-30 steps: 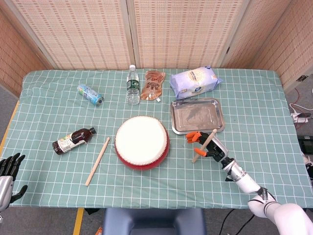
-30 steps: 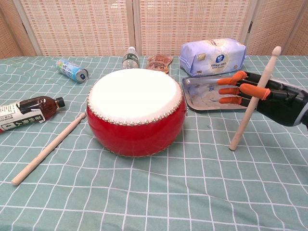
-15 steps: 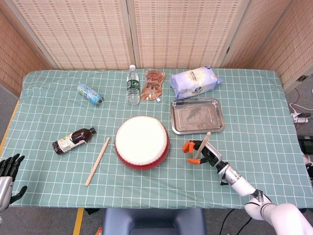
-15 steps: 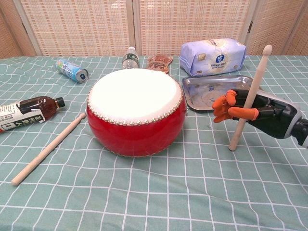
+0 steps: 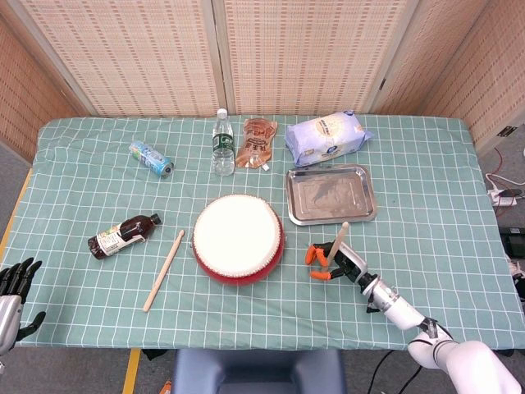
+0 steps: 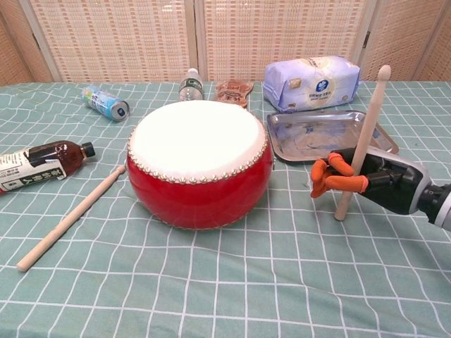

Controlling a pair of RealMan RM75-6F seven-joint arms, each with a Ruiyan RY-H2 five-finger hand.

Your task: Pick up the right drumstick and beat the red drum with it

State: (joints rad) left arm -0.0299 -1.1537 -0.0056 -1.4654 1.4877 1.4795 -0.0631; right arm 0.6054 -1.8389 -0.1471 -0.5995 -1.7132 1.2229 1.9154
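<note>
The red drum (image 5: 238, 238) (image 6: 199, 162) with its white skin sits mid-table. To its right, my right hand (image 5: 340, 264) (image 6: 370, 186) grips the right drumstick (image 5: 341, 236) (image 6: 370, 116) low on its shaft, orange fingertips (image 6: 337, 184) curled round it. The stick stands nearly upright, its lower end on the cloth and its tip leaning away to the right. A second drumstick (image 5: 164, 269) (image 6: 70, 218) lies flat left of the drum. My left hand (image 5: 12, 283) hangs off the table's near left corner, fingers apart and holding nothing.
A metal tray (image 5: 330, 194) (image 6: 310, 127) lies just behind the right hand. Further back are a tissue pack (image 5: 326, 135) (image 6: 311, 81), a snack pouch (image 5: 256, 141), a water bottle (image 5: 221, 144) and a can (image 5: 152, 158). A brown bottle (image 5: 123, 235) (image 6: 35, 163) lies at the left.
My right hand has slid lower on the drumstick and drawn nearer the table's front edge. The stick has tipped more upright, its lower end staying on the cloth.
</note>
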